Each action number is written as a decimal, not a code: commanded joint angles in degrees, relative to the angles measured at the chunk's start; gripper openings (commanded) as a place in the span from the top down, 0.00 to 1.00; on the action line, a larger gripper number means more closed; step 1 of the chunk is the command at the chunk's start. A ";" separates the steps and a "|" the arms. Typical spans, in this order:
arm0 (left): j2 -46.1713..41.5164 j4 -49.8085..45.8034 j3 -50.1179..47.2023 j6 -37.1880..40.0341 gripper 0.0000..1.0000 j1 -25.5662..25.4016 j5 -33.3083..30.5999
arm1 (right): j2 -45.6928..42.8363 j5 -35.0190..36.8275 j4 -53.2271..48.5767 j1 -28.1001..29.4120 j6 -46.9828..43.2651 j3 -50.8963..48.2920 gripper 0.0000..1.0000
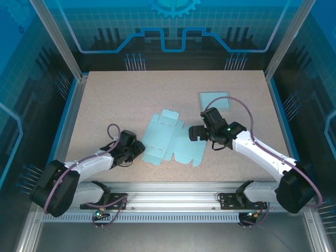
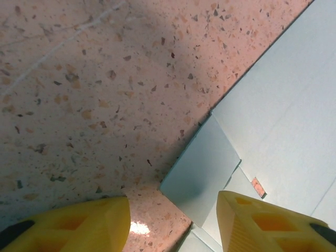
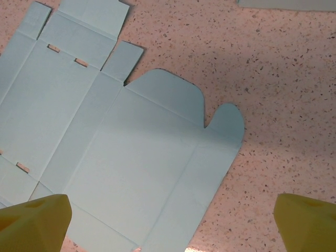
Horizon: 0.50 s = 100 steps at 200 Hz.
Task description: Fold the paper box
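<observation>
The paper box [image 1: 170, 139] lies unfolded and flat on the speckled table, a light blue cut-out with flaps and creases. My left gripper [image 1: 137, 151] is at its left edge, low over the table. In the left wrist view the yellow fingers [image 2: 79, 226] stand apart on either side of a small corner flap [image 2: 202, 173] and do not touch it; the left gripper [image 2: 173, 220] holds nothing. My right gripper [image 1: 195, 134] hovers over the box's right part. In the right wrist view its jaws are wide open [image 3: 170, 210] above the rounded tabs of the box [image 3: 121, 157].
A second light blue box, folded and closed, lies at the back right of the table, its edge also visible in the right wrist view [image 3: 289, 2]. Aluminium frame posts and blue walls ring the table [image 1: 105, 94].
</observation>
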 commanded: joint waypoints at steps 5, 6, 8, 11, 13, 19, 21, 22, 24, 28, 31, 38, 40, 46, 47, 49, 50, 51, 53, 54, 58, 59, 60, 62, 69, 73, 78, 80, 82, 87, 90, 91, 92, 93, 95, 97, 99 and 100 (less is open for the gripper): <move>8.33 17.04 -0.63 -0.27 0.51 0.25 2.92 | 0.79 0.86 -0.32 1.22 0.57 -0.10 0.00; 8.46 17.20 -0.65 -0.25 0.51 0.27 3.00 | 0.79 0.82 -0.31 1.18 0.57 -0.12 0.00; 8.60 17.65 -0.67 -0.15 0.51 0.22 3.13 | 0.90 0.80 -0.30 1.28 0.61 -0.08 0.00; 8.86 18.08 -0.63 -0.13 0.51 0.30 3.31 | 1.00 0.72 -0.29 1.31 0.59 -0.06 0.00; 9.01 18.48 -0.65 -0.05 0.52 0.30 3.45 | 1.08 0.71 -0.27 1.35 0.57 -0.06 0.00; 9.43 19.75 -0.67 0.14 0.52 0.34 3.91 | 1.22 0.78 -0.21 1.46 0.50 0.01 0.00; 9.57 20.17 -0.68 0.21 0.52 0.35 4.02 | 1.29 0.79 -0.20 1.48 0.48 0.00 0.00; 9.61 20.43 -0.72 0.30 0.53 0.37 4.12 | 1.35 0.74 -0.25 1.48 0.48 0.06 0.00; 9.70 21.02 -0.78 0.34 0.53 0.38 4.27 | 1.43 0.71 -0.22 1.55 0.48 0.10 0.00; 9.89 22.09 -0.85 0.39 0.53 0.39 4.62 | 1.61 0.72 -0.23 1.56 0.48 0.12 0.00; 10.05 22.73 -0.93 0.41 0.53 0.41 4.91 | 1.70 0.71 -0.21 1.65 0.54 0.17 0.00; 10.30 24.53 -1.17 0.44 0.54 0.39 5.54 | 2.02 0.76 -0.20 1.75 0.49 0.28 0.00; 10.33 25.04 -1.13 0.48 0.54 0.43 5.65 | 2.13 0.74 -0.20 1.82 0.48 0.25 0.00; 10.47 26.31 -1.21 0.57 0.55 0.39 6.25 | 2.45 0.77 -0.13 1.84 0.49 0.40 0.00; 10.50 26.62 -1.21 0.65 0.55 0.38 6.34 | 2.45 0.78 -0.12 1.88 0.48 0.44 0.00; 10.52 26.94 -1.25 0.69 0.55 0.38 6.58 | 2.55 0.74 -0.14 1.92 0.43 0.44 0.00; 10.52 27.07 -1.27 0.71 0.56 0.43 6.72 | 2.63 0.72 -0.13 1.92 0.41 0.45 0.00; 10.52 27.27 -1.24 0.76 0.56 0.41 6.79 | 2.72 0.71 -0.12 1.97 0.40 0.46 0.00; 10.52 27.55 -1.15 0.81 0.56 0.39 6.98 | 2.85 0.77 -0.12 2.00 0.39 0.53 0.00; 10.52 27.64 -1.13 0.81 0.56 0.39 7.10 | 2.92 0.78 -0.12 2.01 0.39 0.59 0.00; 10.48 28.02 -1.06 0.79 0.56 0.43 7.39 | 3.07 0.81 -0.12 2.10 0.43 0.64 0.00; 10.50 28.09 -1.05 0.80 0.56 0.41 7.48 | 3.12 0.85 -0.12 2.10 0.45 0.69 0.00; 10.47 28.17 -1.08 0.81 0.56 0.39 7.61 | 3.23 0.82 -0.12 2.10 0.47 0.71 0.00; 10.44 28.37 -1.09 0.77 0.56 0.39 7.73 | 3.29 0.82 -0.14 2.17 0.41 0.73 0.00; 10.29 28.83 -1.01 0.70 0.56 0.38 8.12 | 3.63 0.86 -0.12 2.25 0.30 0.92 0.00; 10.11 28.93 -0.95 0.73 0.56 0.41 8.30 | 3.90 0.83 -0.17 2.36 0.22 1.03 0.00; 9.83 29.00 -0.95 0.66 0.56 0.40 8.45 | 4.18 0.88 -0.12 2.44 0.26 1.17 0.00; 9.71 28.97 -0.97 0.67 0.56 0.39 8.45 | 4.27 0.88 -0.18 2.45 0.22 1.26 0.00; 9.55 28.89 -1.01 0.72 0.56 0.38 8.47 | 4.36 0.94 -0.15 2.50 0.26 1.33 0.00; 9.12 28.73 -0.95 0.59 0.56 0.39 8.45 | 4.66 1.09 -0.12 2.61 0.13 1.46 0.00; 8.85 28.53 -0.94 0.57 0.55 0.38 8.50 | 4.81 1.12 -0.14 2.69 0.15 1.46 0.00; 8.76 28.48 -0.94 0.56 0.55 0.38 8.47 | 4.87 1.13 -0.13 2.71 0.09 1.49 0.00; 8.68 28.45 -0.99 0.51 0.55 0.38 8.46 | 4.85 1.18 -0.12 2.71 0.11 1.51 0.00; 8.59 28.40 -0.97 0.53 0.55 0.38 8.45 | 4.93 1.16 -0.12 2.71 0.07 1.52 0.00; 8.39 28.36 -0.99 0.55 0.55 0.43 8.51 | 5.01 1.19 -0.12 2.78 0.11 1.63 0.00; 8.23 28.39 -0.96 0.64 0.55 0.39 8.57 | 5.07 1.26 -0.12 2.84 0.06 1.64 0.00; 7.99 28.31 -0.99 0.75 0.55 0.39 8.65 | 5.13 1.24 -0.12 2.88 0.06 1.71 0.00; 7.90 28.28 -0.97 0.79 0.55 0.38 8.64 | 5.20 1.23 -0.12 2.89 0.05 1.75 0.00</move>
